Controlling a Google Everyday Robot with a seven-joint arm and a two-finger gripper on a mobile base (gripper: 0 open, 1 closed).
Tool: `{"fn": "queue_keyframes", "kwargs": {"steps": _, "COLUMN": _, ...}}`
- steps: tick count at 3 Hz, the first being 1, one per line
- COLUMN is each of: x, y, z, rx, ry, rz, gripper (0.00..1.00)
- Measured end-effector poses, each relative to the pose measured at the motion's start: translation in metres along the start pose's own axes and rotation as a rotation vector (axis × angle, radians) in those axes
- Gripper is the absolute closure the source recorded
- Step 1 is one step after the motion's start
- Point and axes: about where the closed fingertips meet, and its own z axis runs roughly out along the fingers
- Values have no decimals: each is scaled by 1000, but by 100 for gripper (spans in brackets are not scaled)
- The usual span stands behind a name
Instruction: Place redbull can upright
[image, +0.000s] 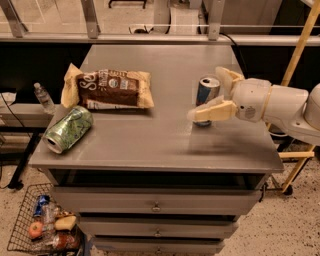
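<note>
Nearest, on the floor at lower left, a wire basket (20, 227) holds a jumble of small items. Above it the grey cabinet's drawers (156, 206) sit below the table top (150, 150). Near the table's front left corner a green can (67, 129) lies on its side, its open end facing the front left edge.

Further in, on the right half, the redbull can (207, 89) stands upright on its base, silver top up. The gripper (206, 95) reaches in from the right on its white arm (280, 105), with its fingers spread apart on either side of the can. The near finger (214, 111) crosses low in front of the can's base, and the far one (228, 78) lies behind its upper right. Neither seems pressed against the can, though contact is hard to judge here.

Behind the green can a brown snack bag (107, 89) lies flat. A clear bottle (44, 97) stands off the table's left side, and a metal rail (150, 37) runs across the back.
</note>
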Motion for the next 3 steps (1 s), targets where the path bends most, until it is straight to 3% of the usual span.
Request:
{"fn": "queue_keyframes", "kwargs": {"steps": 1, "x": -11, "y": -2, "z": -13, "rx": 19, "ry": 21, "rz": -27, "gripper": 0}}
{"fn": "queue_keyframes", "kwargs": {"steps": 2, "x": -31, "y": -3, "z": -46, "rx": 79, "ry": 49, "rz": -64, "gripper": 0}}
{"fn": "queue_keyframes", "kwargs": {"steps": 3, "x": -33, "y": -3, "z": -49, "rx": 84, "ry": 51, "rz": -69, "gripper": 0}}
